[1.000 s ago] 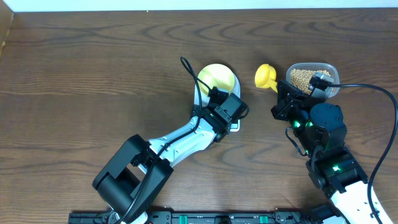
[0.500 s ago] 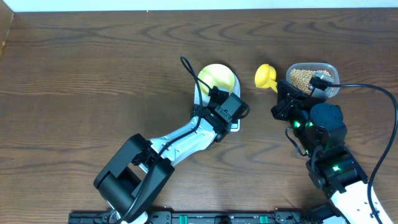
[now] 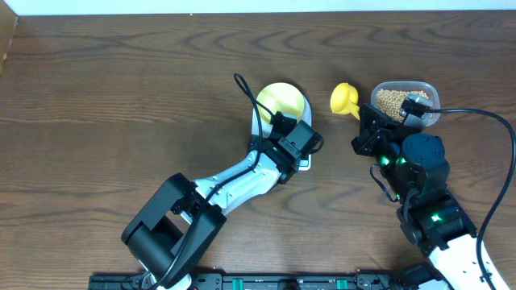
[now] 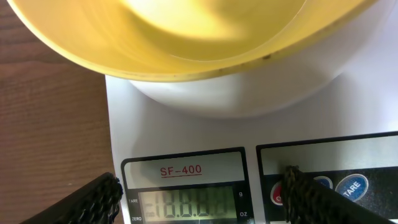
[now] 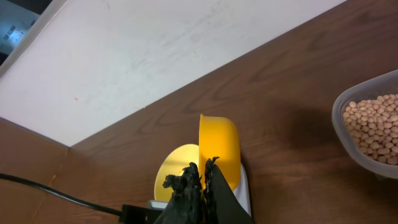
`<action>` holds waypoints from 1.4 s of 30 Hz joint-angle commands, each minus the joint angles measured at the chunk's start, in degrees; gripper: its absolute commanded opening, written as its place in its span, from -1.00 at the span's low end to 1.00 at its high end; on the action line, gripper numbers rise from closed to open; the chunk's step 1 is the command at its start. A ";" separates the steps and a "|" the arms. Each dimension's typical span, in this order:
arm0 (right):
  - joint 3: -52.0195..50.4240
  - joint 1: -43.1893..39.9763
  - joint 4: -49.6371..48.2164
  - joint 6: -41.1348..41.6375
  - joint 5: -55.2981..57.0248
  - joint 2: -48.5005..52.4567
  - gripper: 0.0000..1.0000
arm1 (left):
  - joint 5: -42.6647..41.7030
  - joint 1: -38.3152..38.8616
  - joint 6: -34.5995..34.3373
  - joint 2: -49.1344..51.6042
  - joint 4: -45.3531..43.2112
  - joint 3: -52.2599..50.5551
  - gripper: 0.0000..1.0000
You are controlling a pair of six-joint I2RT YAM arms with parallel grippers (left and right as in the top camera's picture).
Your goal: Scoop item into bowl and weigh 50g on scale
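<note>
Wooden table (image 3: 97,97), bowl (image 4: 155,37) covering scale (image 4: 186,130), readout (image 4: 186,204) blurred

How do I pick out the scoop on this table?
On the wooden table, find the pale bowl on the white scale. The scoop, in the right gripper, is between it and the clear bean tub. It is the only bright yellow thing.

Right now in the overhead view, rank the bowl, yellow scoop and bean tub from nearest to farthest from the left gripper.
From the left gripper:
1. bowl, just ahead of it.
2. yellow scoop, further to the right.
3. bean tub, farthest right, beyond the scoop.
</note>
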State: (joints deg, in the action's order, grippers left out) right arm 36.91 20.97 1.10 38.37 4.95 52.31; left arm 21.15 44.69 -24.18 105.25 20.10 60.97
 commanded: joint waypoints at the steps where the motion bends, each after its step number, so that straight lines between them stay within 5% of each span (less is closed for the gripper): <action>1: 0.96 -0.42 -0.02 0.11 0.81 -0.68 -0.98 | 0.98 -0.24 -0.04 1.22 0.81 -0.83 0.68; 36: 0.96 -0.42 0.02 -0.37 0.96 -0.68 -0.98 | 0.98 -0.24 -0.09 -7.21 3.48 -0.83 0.68; 42: 0.96 -0.42 0.04 -7.65 0.94 -0.68 -0.98 | 0.98 -0.24 -0.09 -7.21 3.61 -0.83 0.67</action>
State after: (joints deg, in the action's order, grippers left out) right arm 36.91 20.97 1.13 36.47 4.99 52.31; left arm 21.17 44.69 -24.18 98.87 23.42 60.97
